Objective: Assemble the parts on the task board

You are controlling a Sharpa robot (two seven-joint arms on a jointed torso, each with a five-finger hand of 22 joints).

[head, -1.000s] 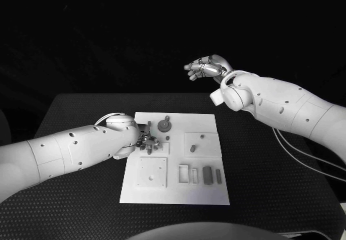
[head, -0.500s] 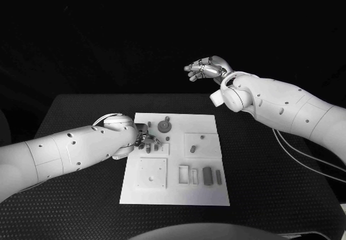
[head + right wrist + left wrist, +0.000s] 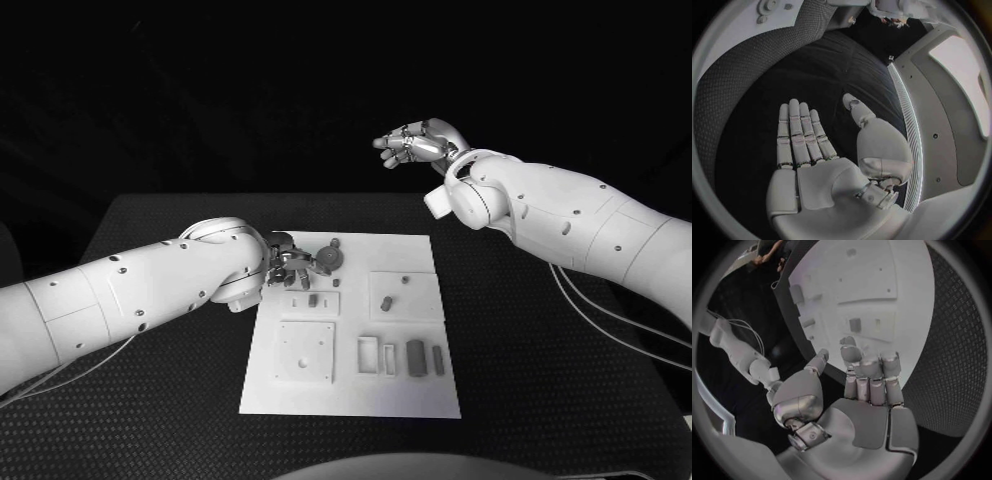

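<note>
The task board [image 3: 351, 395] sits mid-counter with parts [image 3: 415, 353] spread all across it, so I'd say plenty's left. My left hand [image 3: 289, 268] hovers at the far-left corner; can't tell what it's gripping. Right hand [image 3: 415, 140] is raised, open, empty.

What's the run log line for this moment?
left hand: open, over task board | right hand: open, raised off table | parts: on board
</note>
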